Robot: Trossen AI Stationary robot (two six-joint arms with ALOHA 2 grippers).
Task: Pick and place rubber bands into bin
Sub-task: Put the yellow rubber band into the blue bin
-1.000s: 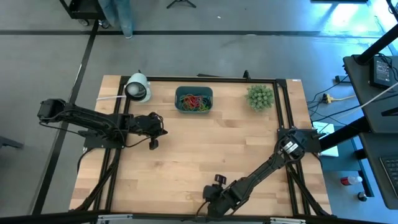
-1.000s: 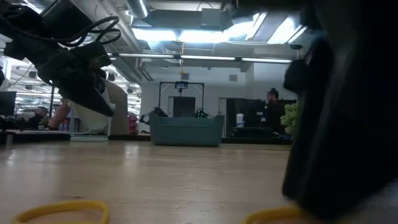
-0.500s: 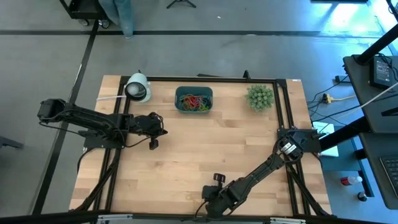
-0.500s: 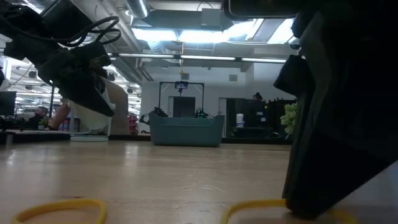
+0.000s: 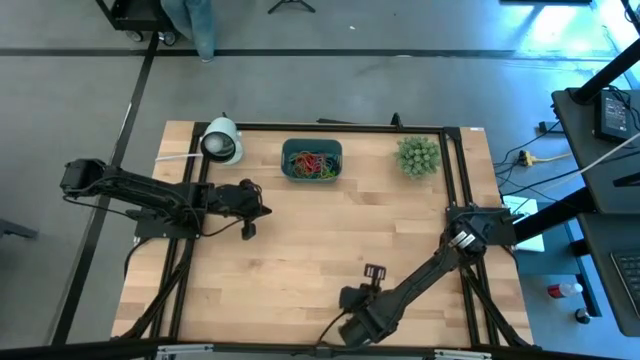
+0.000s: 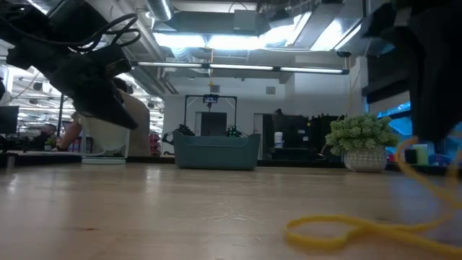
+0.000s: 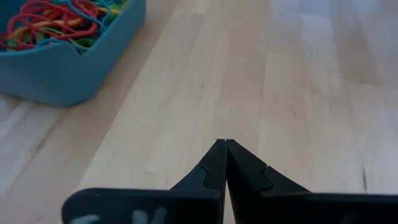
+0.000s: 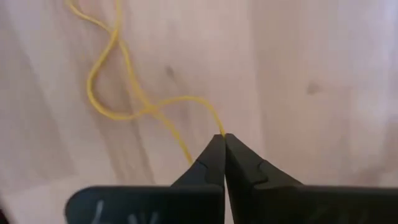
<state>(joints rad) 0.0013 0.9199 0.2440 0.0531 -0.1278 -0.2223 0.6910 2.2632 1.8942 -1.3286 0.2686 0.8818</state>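
Mostly done: bin [image 5: 312,162] full of rubber bands; right claw [image 8: 224,138] pinching yellow rubber band [image 8: 118,93] near table front edge; left claw [image 7: 222,144] pressed together, empty.

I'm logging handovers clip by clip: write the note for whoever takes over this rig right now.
Right gripper: shut on a yellow rubber band, at the table's near edge; the band's far end trails on the wood.
Left gripper: shut, empty, waiting over the table left of the bin.
Done: many red, green and yellow bands lie in the teal bin at the far edge.
Left: carry the yellow band to the bin and release it. No other loose bands show.
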